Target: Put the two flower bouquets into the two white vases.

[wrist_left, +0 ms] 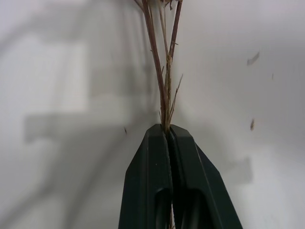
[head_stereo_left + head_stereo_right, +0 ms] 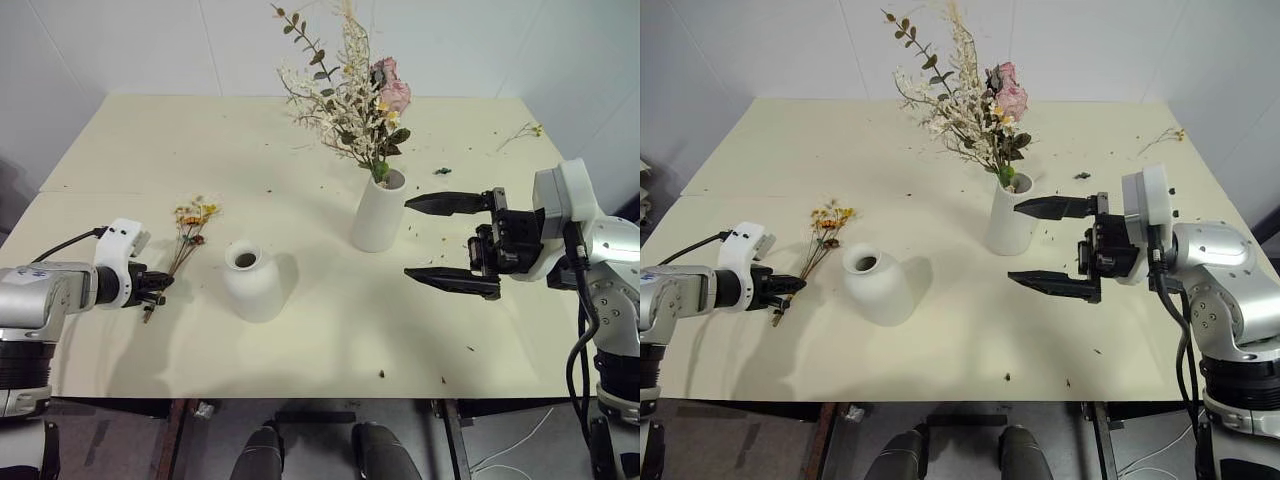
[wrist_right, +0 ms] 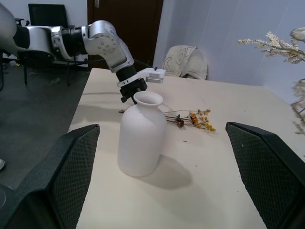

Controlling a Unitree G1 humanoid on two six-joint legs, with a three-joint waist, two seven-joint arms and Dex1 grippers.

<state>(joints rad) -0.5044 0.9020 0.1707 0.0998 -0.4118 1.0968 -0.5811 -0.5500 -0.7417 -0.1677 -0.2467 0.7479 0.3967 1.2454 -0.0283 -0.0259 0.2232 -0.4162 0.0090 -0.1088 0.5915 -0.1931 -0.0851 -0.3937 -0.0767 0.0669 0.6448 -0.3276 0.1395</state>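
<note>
**Thin bunch pinched at stem ends, squat vase waiting**

Across the cream worktop [image 2: 150,130], largest first. Large bouquet [image 2: 350,100] already upright in tall vase [image 2: 379,212], upper centre of frame. Squat vase [image 2: 252,280] lower centre, empty, narrow neck. Right pincer [image 2: 452,243] right of centre, jaws wide apart, holding nothing. Small bunch [image 2: 188,232] flat at left, left pincer [image 2: 158,285] clamped tight on stem tips. Likely feather-light, brittle, prone to shedding: grip low on stems, never the heads.
</note>
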